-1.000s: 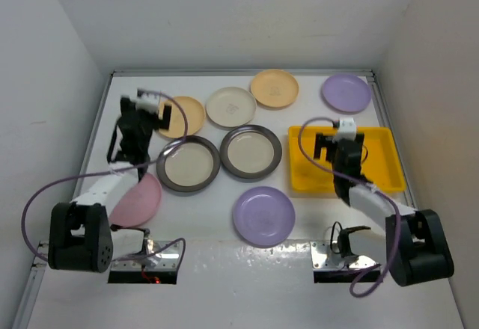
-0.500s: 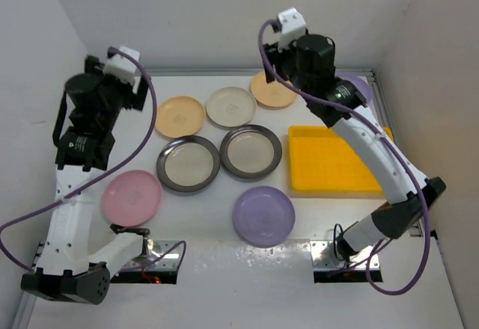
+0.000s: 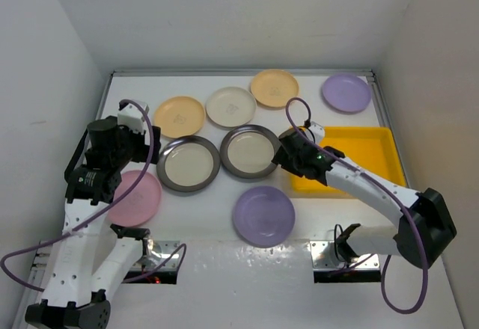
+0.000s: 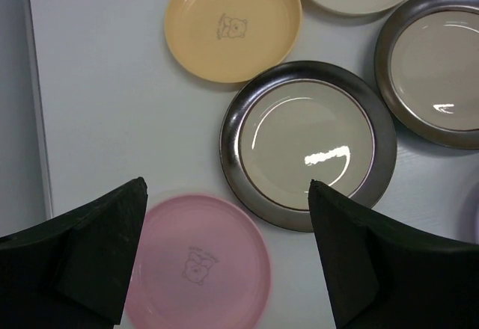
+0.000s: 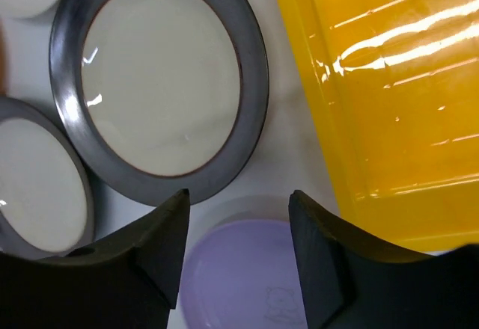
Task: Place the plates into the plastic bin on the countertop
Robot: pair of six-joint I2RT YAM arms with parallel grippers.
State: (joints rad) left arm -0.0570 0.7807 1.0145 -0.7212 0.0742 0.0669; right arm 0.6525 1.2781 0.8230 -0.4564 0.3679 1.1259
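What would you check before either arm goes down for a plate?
1. Yellow bin empty, with room for plates: ok.
2. Left fingers apart, holding nothing: ok.
3. Left fingers roughly centred over the pink plate: no, nearer its far rim.
4. Pink plate clear of the left dark-rimmed plate: cannot tell, rims very close.
5. Right fingers apart, holding nothing: ok.
6. Right fingers' target: cannot tell; they hang between the right dark-rimmed plate and the near lilac plate.
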